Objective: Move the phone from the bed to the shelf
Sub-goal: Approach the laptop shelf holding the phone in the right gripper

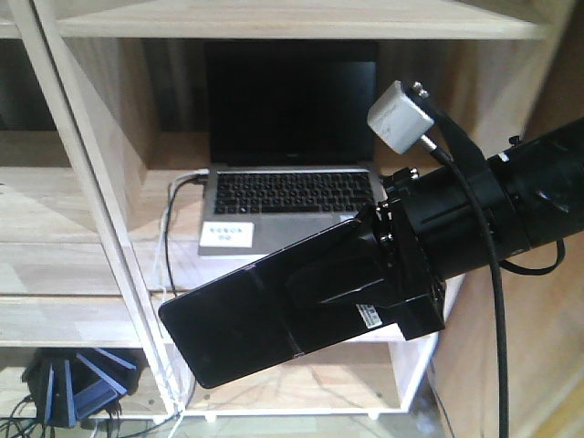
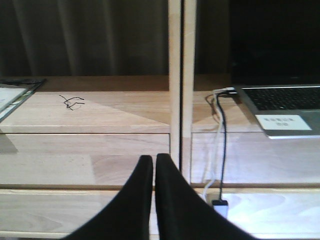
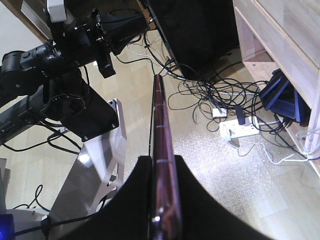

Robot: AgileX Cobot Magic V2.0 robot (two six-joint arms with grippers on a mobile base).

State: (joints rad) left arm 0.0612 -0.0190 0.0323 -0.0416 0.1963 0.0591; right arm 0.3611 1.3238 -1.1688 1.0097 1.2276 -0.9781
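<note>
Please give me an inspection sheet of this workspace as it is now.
Surface: pale wooden shelf, several boards.
Job's things: phone held in the air before the shelf, not laid down; bed not in view.
Clutter: open laptop on the shelf.
Grippers: right tool shut on the phone; left tool shut, empty.
Cables: two cords hang from the laptop; a tangle on the floor.
Surroundings: power strip on pale floor.

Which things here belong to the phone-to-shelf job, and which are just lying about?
Job: phone, clamped in the right pincer; wooden shelf board.
Lying about: silver laptop on the shelf, cables beside it, floor power strip with tangled cords, blue object below.
</note>
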